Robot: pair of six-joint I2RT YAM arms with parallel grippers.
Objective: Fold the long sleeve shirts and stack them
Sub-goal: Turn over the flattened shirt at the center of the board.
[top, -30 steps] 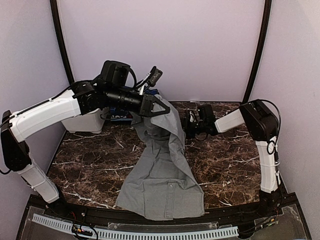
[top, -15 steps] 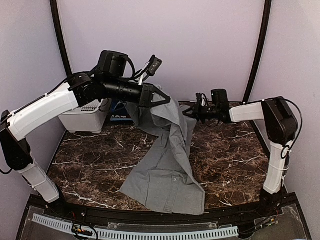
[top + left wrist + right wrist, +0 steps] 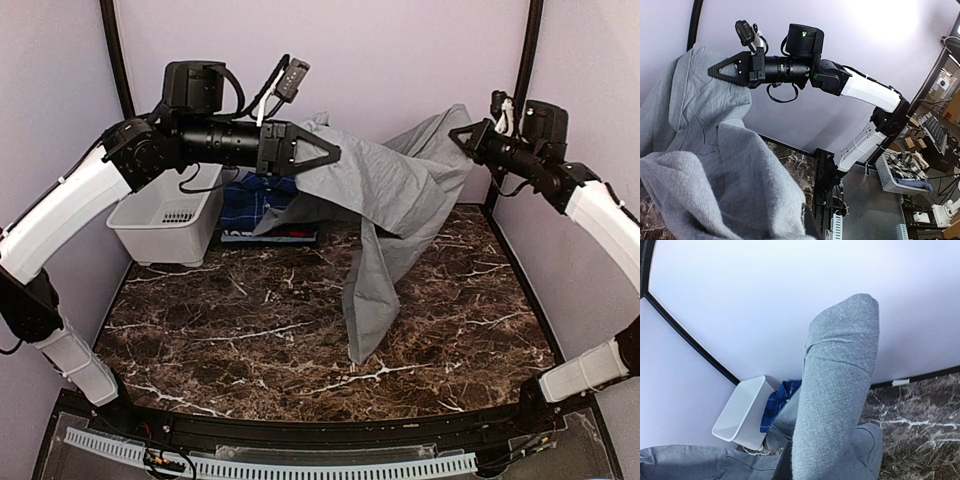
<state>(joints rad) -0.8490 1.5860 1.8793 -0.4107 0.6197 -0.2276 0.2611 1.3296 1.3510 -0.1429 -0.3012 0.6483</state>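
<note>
As grey shirt (image 3: 392, 188) hangs, plaid shirt (image 3: 250, 205) half-hidden.

The plain light grey cloth shirt (image 3: 385, 210) hangs like a curtain between the left tool (image 3: 325, 155) and the right tool (image 3: 460, 135), its lower end down at the middle of the dark marble worktop (image 3: 200, 320), barring the centre. A white plastic basket (image 3: 150, 235) fills the far left corner, with a folded dark blue plaid shirt (image 3: 255, 205) just beside it along the far edge. The near edge, near left corner and right side lie bare.
</note>
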